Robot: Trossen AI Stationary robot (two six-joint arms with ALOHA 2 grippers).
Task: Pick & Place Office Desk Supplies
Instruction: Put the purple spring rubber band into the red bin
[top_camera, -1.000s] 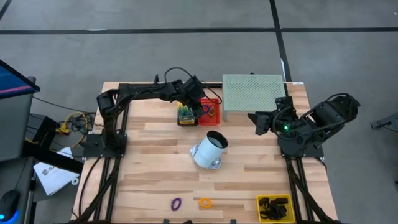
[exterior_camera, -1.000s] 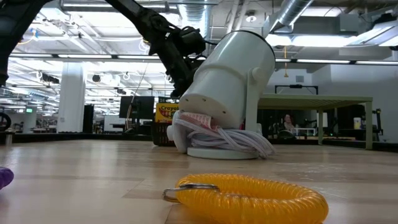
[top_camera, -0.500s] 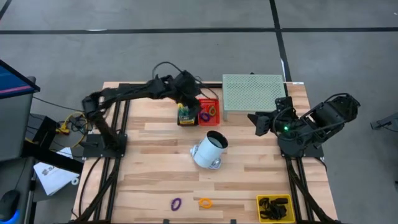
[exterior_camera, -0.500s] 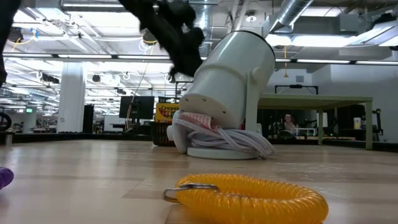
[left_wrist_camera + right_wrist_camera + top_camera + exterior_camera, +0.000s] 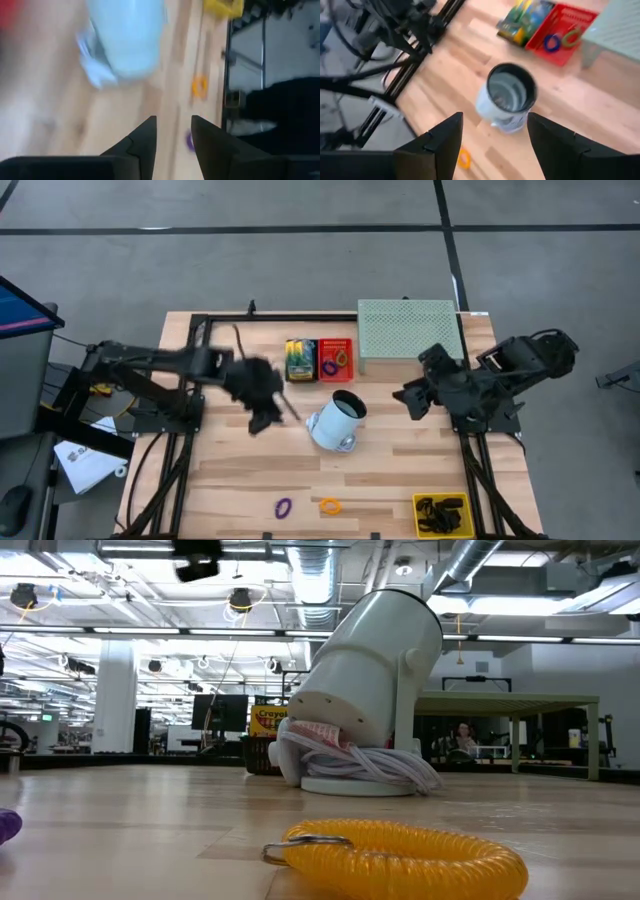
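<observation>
Left gripper well above table left of white lamp, fingers parted, nothing between. Right gripper hovering right of lamp, spread, empty.

The 2 dark fingers stand apart above blurred wood; an orange ring, perhaps a rubber band.

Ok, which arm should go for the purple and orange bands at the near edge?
Left, probably. The left gripper hangs over mid-table with empty, parted jaws, nearer the purple band and orange band. The right gripper waits at the table's right side.
</observation>
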